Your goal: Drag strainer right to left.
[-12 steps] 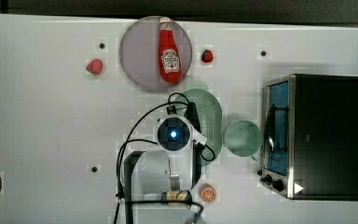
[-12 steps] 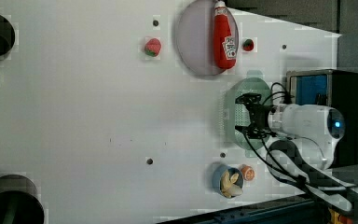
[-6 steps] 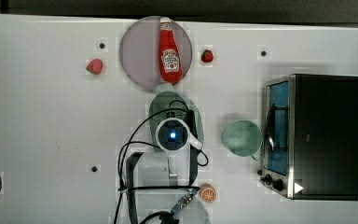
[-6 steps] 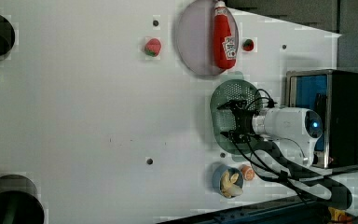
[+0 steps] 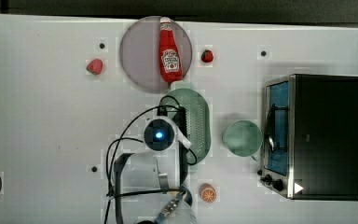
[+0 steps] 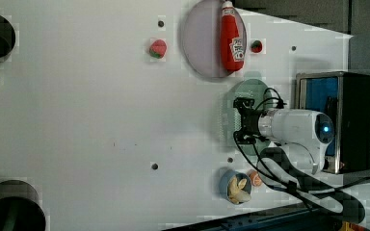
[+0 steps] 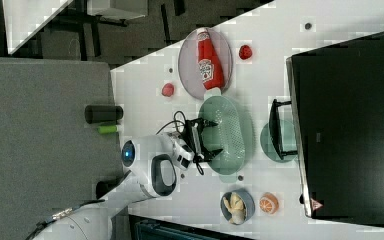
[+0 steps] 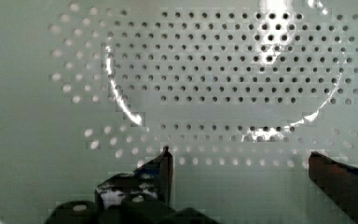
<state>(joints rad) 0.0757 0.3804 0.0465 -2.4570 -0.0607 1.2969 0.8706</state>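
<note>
A white desk (image 5: 42, 116) carries everything here. The pale green oval strainer (image 5: 196, 122) lies near the middle, its long axis running up and down the top view, its holed inside facing up. The robot arm's wrist, with a blue light, hangs over the strainer's left edge, black cables looping around it. Just above the strainer sits a lilac plate (image 5: 140, 53) with a red ketchup bottle (image 5: 169, 53) lying on it. A green cup (image 5: 242, 137) stands between the strainer and a black toaster oven (image 5: 324, 135) on the top view's right. Strawberries (image 5: 94, 66) lie either side of the plate; an orange half (image 5: 208, 193) rests below the strainer.
</note>
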